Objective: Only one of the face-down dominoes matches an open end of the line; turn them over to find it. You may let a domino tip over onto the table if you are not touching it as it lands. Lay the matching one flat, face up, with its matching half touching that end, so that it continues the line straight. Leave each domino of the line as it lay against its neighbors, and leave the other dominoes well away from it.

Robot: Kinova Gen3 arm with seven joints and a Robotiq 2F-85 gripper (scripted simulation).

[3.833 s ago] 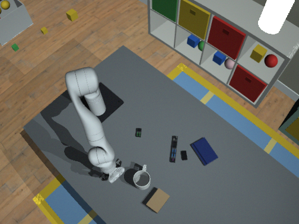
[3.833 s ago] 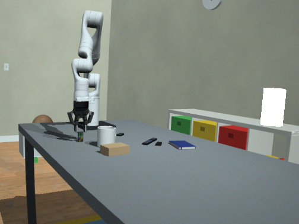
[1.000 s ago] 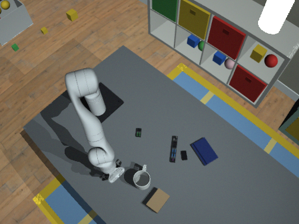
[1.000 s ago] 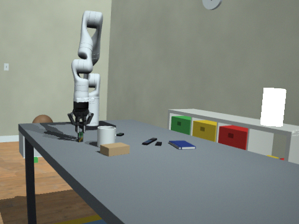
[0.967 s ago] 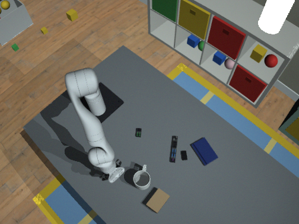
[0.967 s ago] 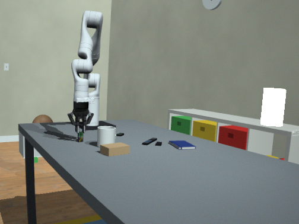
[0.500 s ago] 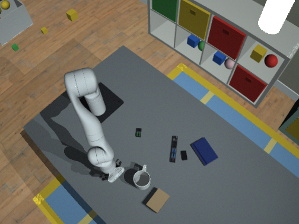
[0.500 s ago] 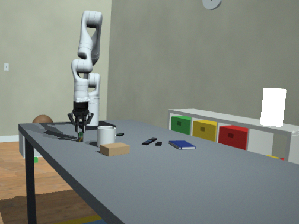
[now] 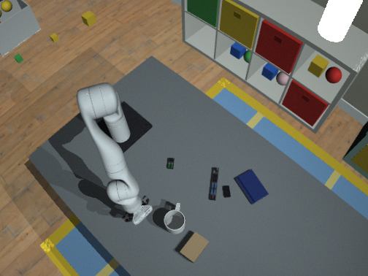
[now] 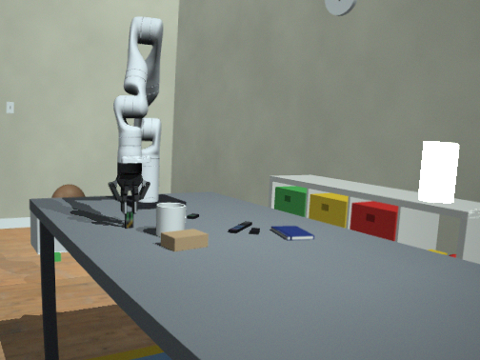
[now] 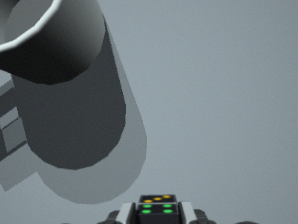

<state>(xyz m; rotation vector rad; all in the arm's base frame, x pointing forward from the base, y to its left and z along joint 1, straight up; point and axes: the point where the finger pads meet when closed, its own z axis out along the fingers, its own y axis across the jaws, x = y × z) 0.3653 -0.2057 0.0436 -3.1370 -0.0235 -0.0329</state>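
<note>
Reaching straight down just beside the white mug (image 10: 170,217), the arm sets its narrow fingers around an upright domino (image 11: 157,205) on the counter (image 10: 295,281).

White arm (image 9: 109,153) folded low, wrist vertical — jaws downward, clamped on an upright domino (image 11: 158,209).

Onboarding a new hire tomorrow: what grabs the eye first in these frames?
The white arm, bent down at the table's near-left corner, its tool shut on a domino with green and orange pips, held upright just above the surface. Right beside it stands a white mug, with a tan box in front. Farther along lie the line of dominoes and a blue book.
</note>
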